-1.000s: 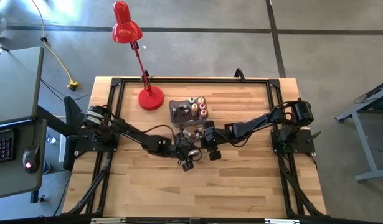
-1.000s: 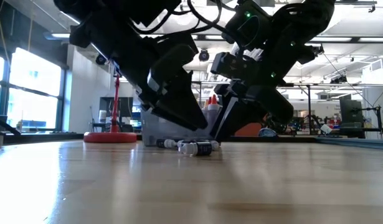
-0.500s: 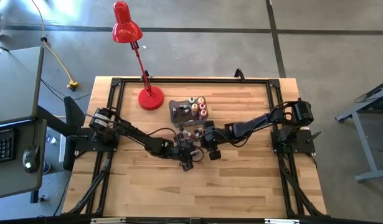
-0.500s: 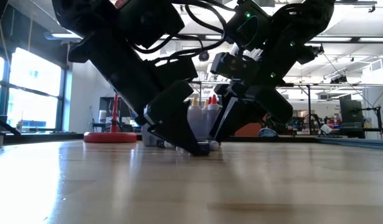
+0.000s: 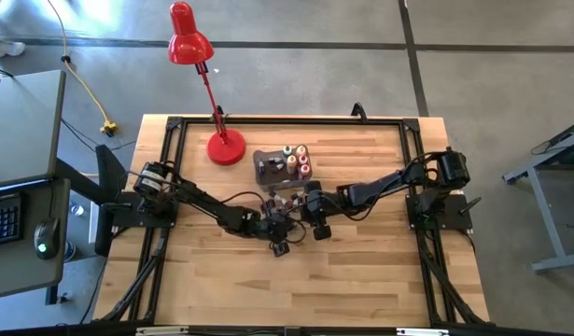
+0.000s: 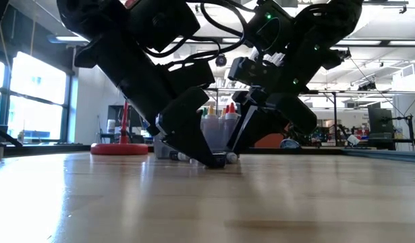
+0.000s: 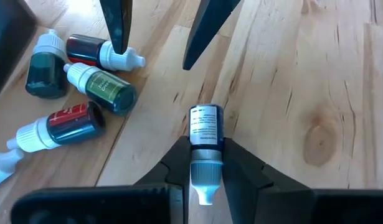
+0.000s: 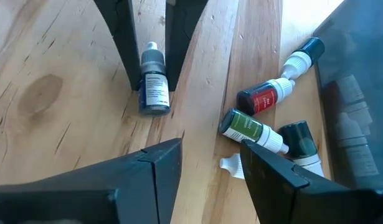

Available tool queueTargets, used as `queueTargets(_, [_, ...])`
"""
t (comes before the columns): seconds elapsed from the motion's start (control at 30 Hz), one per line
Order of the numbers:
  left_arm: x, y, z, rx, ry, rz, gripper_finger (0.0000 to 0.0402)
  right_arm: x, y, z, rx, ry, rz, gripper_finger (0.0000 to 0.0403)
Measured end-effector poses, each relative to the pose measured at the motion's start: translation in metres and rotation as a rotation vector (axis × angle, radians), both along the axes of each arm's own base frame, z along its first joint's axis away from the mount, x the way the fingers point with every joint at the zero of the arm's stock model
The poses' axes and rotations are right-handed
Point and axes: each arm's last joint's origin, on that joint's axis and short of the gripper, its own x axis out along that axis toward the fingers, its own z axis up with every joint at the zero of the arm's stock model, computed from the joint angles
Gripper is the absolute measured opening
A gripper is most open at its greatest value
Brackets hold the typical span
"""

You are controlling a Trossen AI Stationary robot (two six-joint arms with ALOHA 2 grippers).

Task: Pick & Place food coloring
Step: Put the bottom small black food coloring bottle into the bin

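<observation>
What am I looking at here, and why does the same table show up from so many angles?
It is a robot with two dark arms at a wooden table. One camera looks straight down, one sits at table height, and one rides on each wrist. A red desk lamp and a grey bin with upright food coloring bottles stand at the back. More small bottles lie on the wood. The left gripper has its fingers on both sides of one dark bottle with a white label, closing on it. The right gripper waits open close by, facing it.
</observation>
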Motion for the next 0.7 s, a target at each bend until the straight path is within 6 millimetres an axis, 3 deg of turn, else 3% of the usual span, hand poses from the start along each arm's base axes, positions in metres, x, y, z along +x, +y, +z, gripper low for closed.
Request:
queueTargets(0.17, [-0.001, 0.002, 0.008, 0.048, -0.013, 0.009, 0.0065, -0.001, 0.000, -0.001, 0.004, 0.017, -0.009, 0.0157])
queueTargets(0.37, [-0.017, 0.012, 0.039, 0.190, 0.033, 0.047, 0.0068, -0.007, -0.004, -0.005, -0.075, 0.082, -0.071, 0.0157])
queueTargets(0.53, [-0.035, 0.038, 0.071, 0.391, 0.095, 0.190, 0.0069, -0.006, -0.007, -0.004, -0.051, 0.082, -0.072, 0.0157])
queueTargets(0.7, [-0.037, 0.077, 0.091, 0.483, 0.076, 0.363, 0.0069, -0.005, -0.011, -0.004, -0.001, 0.074, -0.073, 0.0157])
